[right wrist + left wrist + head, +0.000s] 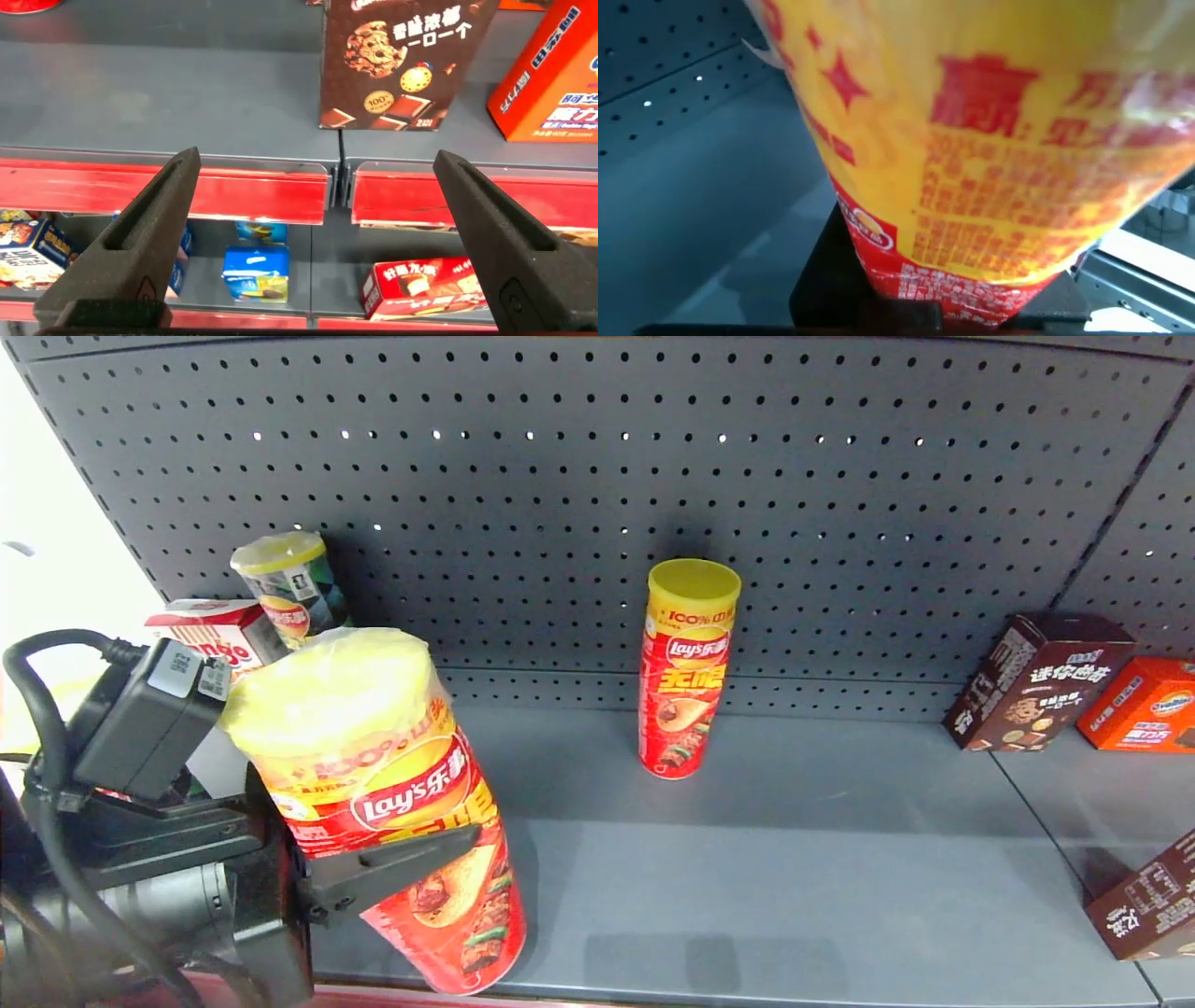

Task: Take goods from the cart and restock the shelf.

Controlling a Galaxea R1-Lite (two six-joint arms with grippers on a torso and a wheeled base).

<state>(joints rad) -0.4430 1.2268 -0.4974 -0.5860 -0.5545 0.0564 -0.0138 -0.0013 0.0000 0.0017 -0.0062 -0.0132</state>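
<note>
My left gripper (pixel 408 870) is shut on a red and yellow chips can (pixel 392 803) with a plastic-wrapped lid. The can is tilted over the front left of the grey shelf (pixel 794 877), its base close to the shelf's front edge; whether it touches I cannot tell. In the left wrist view the can (pixel 999 140) sits between the black jaws of my left gripper (pixel 943 303). A matching chips can (pixel 686 667) stands upright at the back middle of the shelf. My right gripper (pixel 318 159) is open with nothing in it, in front of the shelf's red price rail (pixel 262 191).
A small can (pixel 285 583) and a red and white box (pixel 219 635) stand at the back left. A brown cookie box (pixel 1036 681), an orange box (pixel 1139 705) and another brown box (pixel 1148 901) stand on the right. A pegboard (pixel 597 476) backs the shelf. A lower shelf holds packets (pixel 257 271).
</note>
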